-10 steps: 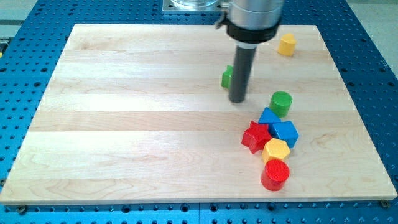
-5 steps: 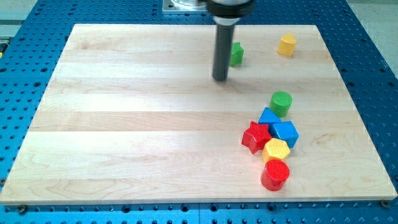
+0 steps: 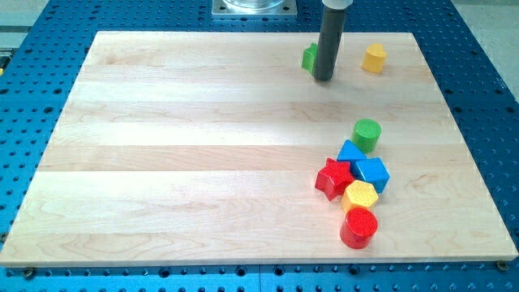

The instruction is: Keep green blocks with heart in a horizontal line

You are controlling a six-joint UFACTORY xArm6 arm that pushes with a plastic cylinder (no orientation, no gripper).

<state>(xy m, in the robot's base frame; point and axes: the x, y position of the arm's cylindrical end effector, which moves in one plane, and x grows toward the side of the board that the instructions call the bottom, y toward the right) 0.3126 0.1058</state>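
A green block (image 3: 310, 57) and a yellow block (image 3: 374, 58) are set near the tabletop's (image 3: 178, 162) top edge; six others are clustered toward its bottom-right corner.

My tip (image 3: 324, 79) beside green block (image 3: 310, 57)

red star (image 3: 333, 178), 2 blue blocks (image 3: 362, 165), red cyl (image 3: 359, 228)

My tip (image 3: 323, 79) touching green block (image 3: 310, 57) on its left, yellow heart (image 3: 374, 58) near on its right, open board below and leftward, green cylinder (image 3: 366, 134) and cluster lower right
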